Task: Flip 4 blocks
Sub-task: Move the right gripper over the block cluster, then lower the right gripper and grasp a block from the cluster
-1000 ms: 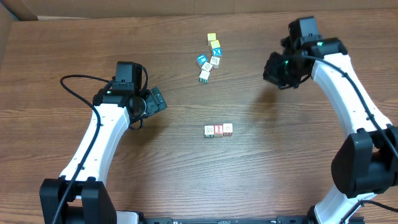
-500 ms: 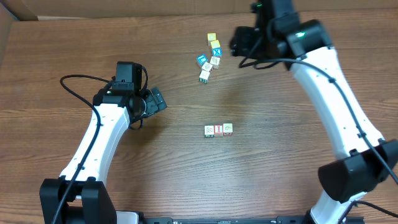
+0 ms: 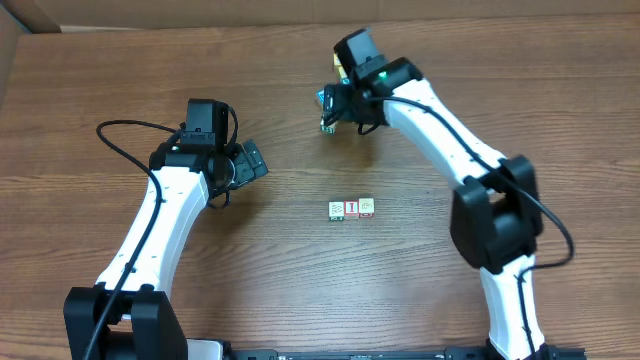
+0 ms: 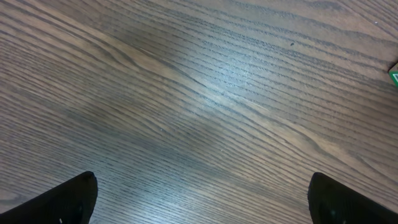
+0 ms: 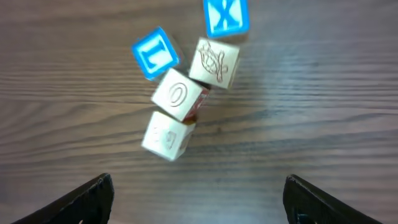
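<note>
While hovering with right jaws spread wide and empty, probably lining up the fourth flip: three pale blocks (image 5: 177,94) touching in a chain just ahead, centred between the jaws, two blue cubes (image 5: 154,53) beyond. Next calls for dropping and pinching the nearest pale block (image 5: 165,138) clear of its neighbour. Also a row of three blocks (image 3: 351,208) on the bench (image 3: 300,280), well apart from both; left jaws gaping, empty.

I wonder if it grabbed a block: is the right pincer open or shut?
Open. The right pincer has its fingers far apart, nothing between them.
</note>
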